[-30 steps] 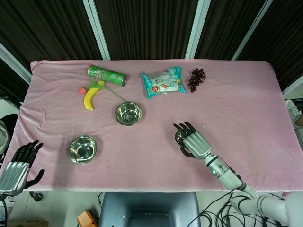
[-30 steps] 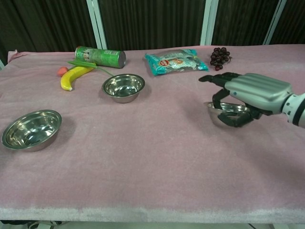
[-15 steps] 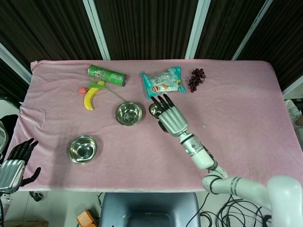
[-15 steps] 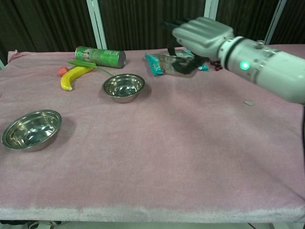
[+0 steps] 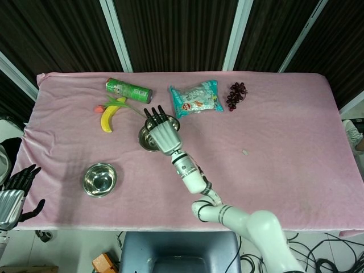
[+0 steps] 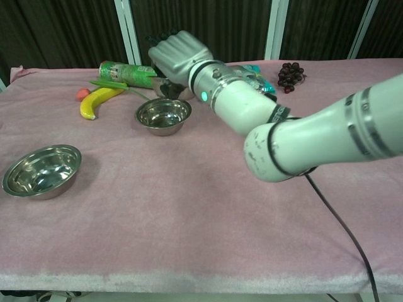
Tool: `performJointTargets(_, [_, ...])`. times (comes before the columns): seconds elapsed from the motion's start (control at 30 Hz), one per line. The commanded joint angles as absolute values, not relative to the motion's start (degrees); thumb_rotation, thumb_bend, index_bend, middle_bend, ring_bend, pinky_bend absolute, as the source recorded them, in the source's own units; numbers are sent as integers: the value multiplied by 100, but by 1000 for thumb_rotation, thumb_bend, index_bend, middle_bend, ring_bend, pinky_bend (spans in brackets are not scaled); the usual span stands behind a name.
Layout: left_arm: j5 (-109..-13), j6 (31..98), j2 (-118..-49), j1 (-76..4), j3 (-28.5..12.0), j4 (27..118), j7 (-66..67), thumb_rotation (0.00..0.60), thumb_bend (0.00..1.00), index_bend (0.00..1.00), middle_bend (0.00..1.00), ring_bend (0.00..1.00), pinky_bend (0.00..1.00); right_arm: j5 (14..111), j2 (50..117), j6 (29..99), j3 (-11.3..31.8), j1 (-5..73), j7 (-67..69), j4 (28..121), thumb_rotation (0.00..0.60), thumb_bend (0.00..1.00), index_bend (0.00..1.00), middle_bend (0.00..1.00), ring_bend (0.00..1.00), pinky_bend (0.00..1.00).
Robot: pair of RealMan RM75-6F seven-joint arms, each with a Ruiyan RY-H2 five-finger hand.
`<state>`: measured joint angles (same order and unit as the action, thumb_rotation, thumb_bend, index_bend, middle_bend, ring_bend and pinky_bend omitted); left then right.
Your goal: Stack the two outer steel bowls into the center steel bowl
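My right hand (image 5: 161,129) grips a small steel bowl (image 6: 169,89) and hangs with it just above the center steel bowl (image 5: 147,141), which stands on the pink cloth. In the chest view the right hand (image 6: 177,55) sits over the held bowl, and the center bowl (image 6: 163,115) lies a little below and in front of it. The third steel bowl (image 5: 99,179) rests alone at the front left, also seen in the chest view (image 6: 42,170). My left hand (image 5: 13,193) hovers off the table's front left corner, fingers apart and holding nothing.
A green can (image 5: 128,90), a banana (image 5: 108,118) and a red-tipped green stem (image 5: 100,107) lie behind the center bowl. A teal snack bag (image 5: 196,99) and dark grapes (image 5: 236,94) sit at the back. A tiny scrap (image 5: 244,152) lies to the right.
My right hand lifted the right-hand bowl off the cloth and carried it left and back, arriving over the center bowl. The left hand stayed nearly still at the table's corner.
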<state>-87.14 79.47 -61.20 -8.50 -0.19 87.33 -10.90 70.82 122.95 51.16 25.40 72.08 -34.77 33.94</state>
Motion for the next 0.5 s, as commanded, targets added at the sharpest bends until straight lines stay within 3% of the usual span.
performJointTargets(0.03, [-8749, 7963, -6113, -844, -2, 8729, -1119, 600, 379, 0, 0, 0, 102, 7173, 13000, 4817, 2397, 7720, -3024, 2395, 600, 589, 699, 22, 0, 0])
performJointTargets(0.2, [-8754, 7957, -6110, -836, 14, 8726, -1115, 600, 379, 0, 0, 0, 102, 7062, 13000, 4700, 2171, 7776, -2917, 2372, 600, 589, 653, 23, 0, 0])
performJointTargets(0.3, [-8764, 7972, -6118, -824, 24, 8728, -1087, 600, 379, 0, 0, 0, 102, 6958, 13000, 4743, 2071, 7745, -3046, 2378, 600, 581, 446, 23, 0, 0])
performJointTargets(0.4, [-8751, 7953, -6136, -820, 35, 8738, -1021, 600, 379, 0, 0, 0, 102, 6863, 13000, 4835, 2035, 7640, -3142, 2437, 600, 497, 188, 1, 0, 0])
performJointTargets(0.5, [-8745, 7944, -6158, -823, 37, 8763, -910, 600, 379, 0, 0, 0, 102, 6940, 12900, 5046, 1948, 7419, -3094, 2599, 600, 432, 59, 0, 0, 0])
